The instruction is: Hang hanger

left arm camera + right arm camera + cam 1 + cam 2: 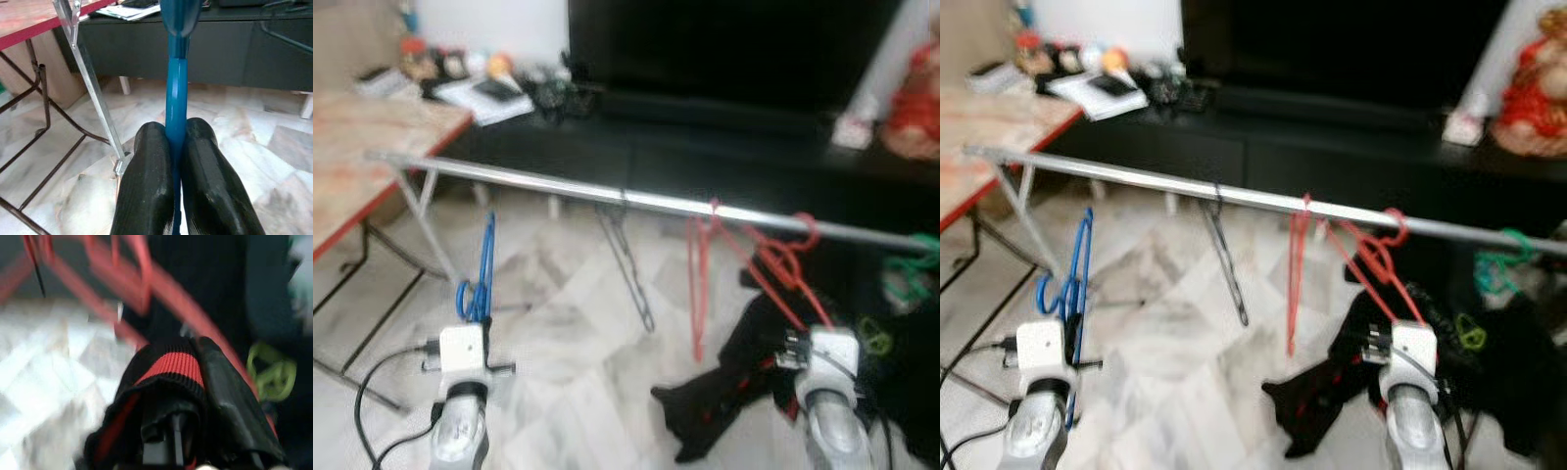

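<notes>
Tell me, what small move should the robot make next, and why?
Probably raise the left hand. It grips the blue plastic hanger well below the silver metal rail, so the hook cannot yet catch. The right hand holds a black-and-red garment.

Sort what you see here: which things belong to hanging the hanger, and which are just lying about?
Part of the job:
- left end effector, shut on the blue hanger
- right end effector, holding a black and red garment
- metal rail

Lying about:
- wooden table
- clutter on the black cabinet
- green hanger
</notes>
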You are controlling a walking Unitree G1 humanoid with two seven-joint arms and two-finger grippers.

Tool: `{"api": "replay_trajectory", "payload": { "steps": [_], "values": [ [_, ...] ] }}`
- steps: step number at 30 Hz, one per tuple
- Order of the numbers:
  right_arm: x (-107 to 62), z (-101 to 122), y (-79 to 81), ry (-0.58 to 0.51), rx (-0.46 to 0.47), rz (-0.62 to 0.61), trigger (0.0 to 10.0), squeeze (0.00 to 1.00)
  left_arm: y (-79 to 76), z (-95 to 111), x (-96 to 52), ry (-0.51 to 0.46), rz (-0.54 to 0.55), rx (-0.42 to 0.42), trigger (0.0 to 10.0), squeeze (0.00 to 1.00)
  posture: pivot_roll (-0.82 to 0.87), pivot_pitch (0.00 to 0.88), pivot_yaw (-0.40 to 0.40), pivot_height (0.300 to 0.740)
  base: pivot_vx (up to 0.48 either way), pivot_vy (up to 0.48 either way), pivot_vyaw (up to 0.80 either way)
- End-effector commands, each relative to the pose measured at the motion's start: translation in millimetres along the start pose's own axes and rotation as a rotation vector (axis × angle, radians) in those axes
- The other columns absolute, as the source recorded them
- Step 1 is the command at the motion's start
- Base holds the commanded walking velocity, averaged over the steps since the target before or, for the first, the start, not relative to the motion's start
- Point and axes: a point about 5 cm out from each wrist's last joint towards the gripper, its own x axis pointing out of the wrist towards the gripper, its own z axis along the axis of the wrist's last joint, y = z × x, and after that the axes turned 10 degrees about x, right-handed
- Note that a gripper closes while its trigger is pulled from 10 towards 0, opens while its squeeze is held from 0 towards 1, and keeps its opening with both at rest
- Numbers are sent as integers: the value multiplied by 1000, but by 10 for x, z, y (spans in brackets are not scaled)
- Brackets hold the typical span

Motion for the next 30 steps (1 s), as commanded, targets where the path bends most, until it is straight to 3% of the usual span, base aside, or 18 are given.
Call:
{"api": "replay_trajectory", "payload": {
  "steps": [1, 4, 8, 9, 10, 11, 17, 21, 24, 30],
  "values": [
    [0, -34, -68, 14, -20, -10, 10000, 0, 60, -31, 10, 11, 17, 6, 10000, 0, -181, 0, -75, 740, -240, 0, 0],
    [211, 268, -85, -4, -36, -16, 10000, 0, 146, -43, 44, 20, 57, 13, 10000, 0, -222, 0, -86, 740, -244, 0, 0],
    [276, 423, -135, -8, 24, -83, 10000, 0, 157, -61, 29, 28, 61, 17, 10000, 0, -208, 0, -97, 740, -244, 0, 0],
    [252, 468, -80, -37, 9, -37, 10000, 0, 154, -46, 24, 21, 58, 19, 10000, 0, -170, 1, -97, 740, -247, 0, 0],
    [172, 499, 12, -82, -27, 47, 10000, 0, 155, -19, 17, 10, 58, 18, 10000, 0, -139, 0, -93, 740, -247, 0, 0],
    [22, 442, 66, -109, 9, 94, 10000, 0, 170, -4, 8, 5, 69, 10, 10000, 0, -124, 10, -89, 740, -255, 0, 0],
    [-374, 150, 51, -87, 23, 86, 10000, 0, 205, -16, -38, 8, 92, 3, 10000, 0, -116, 17, -59, 740, -263, 0, 0],
    [-678, 15, 97, -85, -7, 164, 10000, 0, 193, -42, -58, 15, 82, 5, 10000, 0, -125, 3, -32, 740, -275, 0, 0],
    [-674, -18, 198, -67, -24, 238, 10000, 0, 180, -35, -42, 12, 75, 7, 10000, 0, -127, 11, -39, 740, -289, 0, 0],
    [-408, 164, 418, -55, 18, 270, 10000, 0, 161, 47, 28, -11, 63, 1, 10000, 0, -124, 0, -24, 740, -289, 0, 0]
  ]
}}
